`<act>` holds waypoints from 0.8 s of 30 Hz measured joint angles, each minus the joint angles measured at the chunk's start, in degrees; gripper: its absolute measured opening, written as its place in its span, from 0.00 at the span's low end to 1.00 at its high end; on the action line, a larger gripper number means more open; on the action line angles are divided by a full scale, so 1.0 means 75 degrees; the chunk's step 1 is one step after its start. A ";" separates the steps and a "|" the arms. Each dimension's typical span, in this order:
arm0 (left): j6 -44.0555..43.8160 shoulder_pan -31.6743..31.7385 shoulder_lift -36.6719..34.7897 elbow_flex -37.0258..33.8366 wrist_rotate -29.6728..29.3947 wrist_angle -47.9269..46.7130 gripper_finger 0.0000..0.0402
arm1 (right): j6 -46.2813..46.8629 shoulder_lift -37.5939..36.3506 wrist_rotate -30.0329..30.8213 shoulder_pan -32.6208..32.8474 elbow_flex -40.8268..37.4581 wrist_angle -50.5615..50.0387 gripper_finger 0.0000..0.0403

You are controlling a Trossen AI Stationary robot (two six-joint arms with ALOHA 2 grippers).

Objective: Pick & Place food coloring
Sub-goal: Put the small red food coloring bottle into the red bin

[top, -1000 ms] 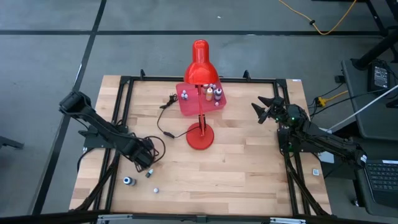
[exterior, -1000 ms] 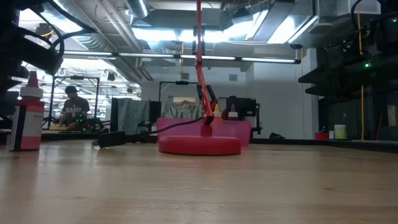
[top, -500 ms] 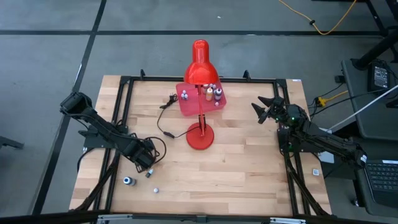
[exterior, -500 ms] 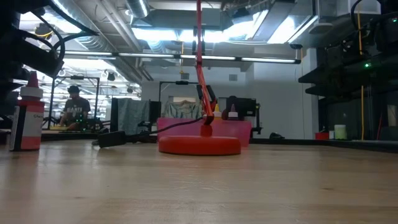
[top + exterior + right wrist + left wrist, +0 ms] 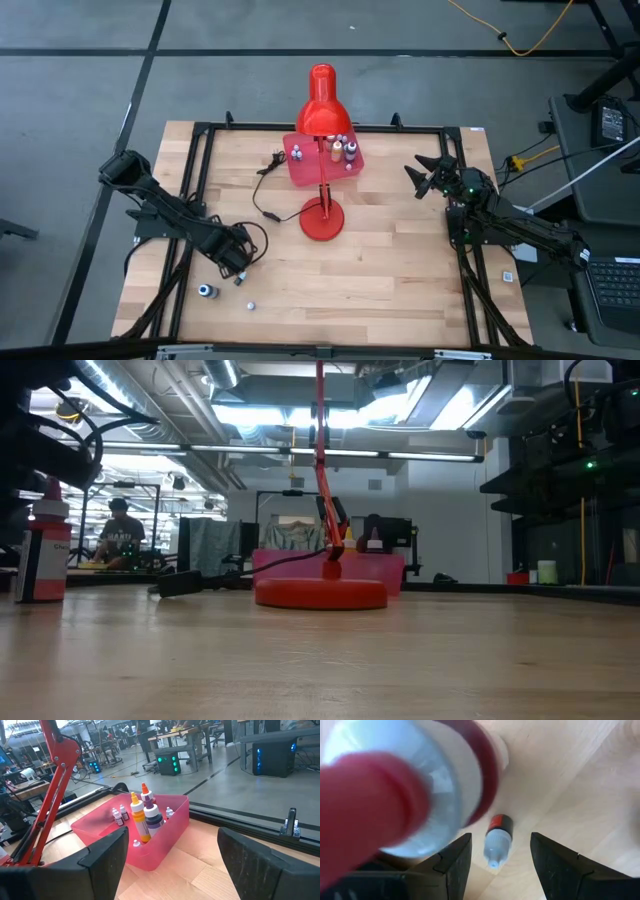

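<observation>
My left gripper (image 5: 237, 268) (image 5: 500, 840) hangs open near the table's near-left corner, pointing down. A tiny food coloring bottle (image 5: 499, 832) (image 5: 240, 280) with a pale cap and a red-and-dark body lies on its side on the wood below, in the gap between the fingers. A bigger bottle (image 5: 405, 785) (image 5: 44, 550) with a red cap stands upright close by. Another small bottle (image 5: 251, 305) stands nearer the near edge. Several more bottles stand in the pink tray (image 5: 305, 170) (image 5: 165, 845). My right gripper (image 5: 420, 172) waits open at the table's right side, facing the tray.
The red desk lamp stands mid-table on its round base (image 5: 322, 220) (image 5: 320, 592), with its head (image 5: 322, 105) over the tray and its black cord (image 5: 265, 195) trailing left. A black frame (image 5: 200, 130) rims the table. Bare wood spans the near right.
My left gripper has sunk a little toward the table over the lying bottle. Nothing else has moved.
</observation>
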 joint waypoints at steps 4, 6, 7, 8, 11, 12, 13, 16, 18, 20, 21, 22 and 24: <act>-0.0057 0.0003 0.0000 0.0000 -0.0003 0.0017 0.49 | 0.0005 -0.0001 0.0000 0.0001 0.0000 0.0000 0.76; -0.0058 0.0003 0.0000 0.0000 -0.0004 0.0032 0.48 | 0.0003 0.0000 0.0000 0.0001 0.0000 0.0002 0.76; -0.0058 0.0003 0.0000 0.0000 -0.0003 0.0048 0.48 | 0.0009 0.0000 0.0000 0.0001 0.0000 -0.0001 0.76; -0.0058 0.0003 0.0000 0.0000 -0.0003 0.0052 0.46 | 0.0009 0.0000 0.0000 0.0001 0.0000 -0.0001 0.76; -0.0058 0.0003 0.0000 0.0000 0.0003 0.0051 0.40 | 0.0005 -0.0002 0.0000 0.0001 0.0000 0.0000 0.76; -0.0058 0.0003 0.0000 0.0000 0.0012 0.0049 0.37 | 0.0009 0.0000 0.0000 0.0001 0.0000 0.0001 0.76; -0.0058 0.0003 0.0000 0.0000 0.0015 0.0049 0.34 | 0.0008 -0.0001 0.0000 0.0001 0.0000 -0.0001 0.76; -0.0058 0.0003 0.0000 0.0000 0.0021 0.0047 0.26 | 0.0007 0.0000 0.0000 0.0001 0.0000 -0.0001 0.76; -0.0054 0.0003 0.0000 0.0000 0.0040 0.0046 0.21 | 0.0006 0.0000 0.0000 0.0000 0.0000 0.0001 0.76; -0.0014 0.0003 -0.0012 0.0000 0.0080 0.0046 0.18 | 0.0001 -0.0001 0.0000 0.0000 0.0000 0.0001 0.76; -0.0006 0.0003 -0.0039 0.0003 0.0098 0.0046 0.16 | 0.0009 -0.0001 0.0000 0.0000 0.0000 -0.0001 0.76; -0.0008 0.0003 -0.0090 0.0003 0.0133 0.0046 0.15 | 0.0009 -0.0001 0.0000 -0.0001 0.0000 -0.0001 0.76; -0.0029 0.0003 -0.0232 0.0043 0.0166 0.0012 0.14 | 0.0000 -0.0003 0.0000 0.0001 0.0000 -0.0001 0.76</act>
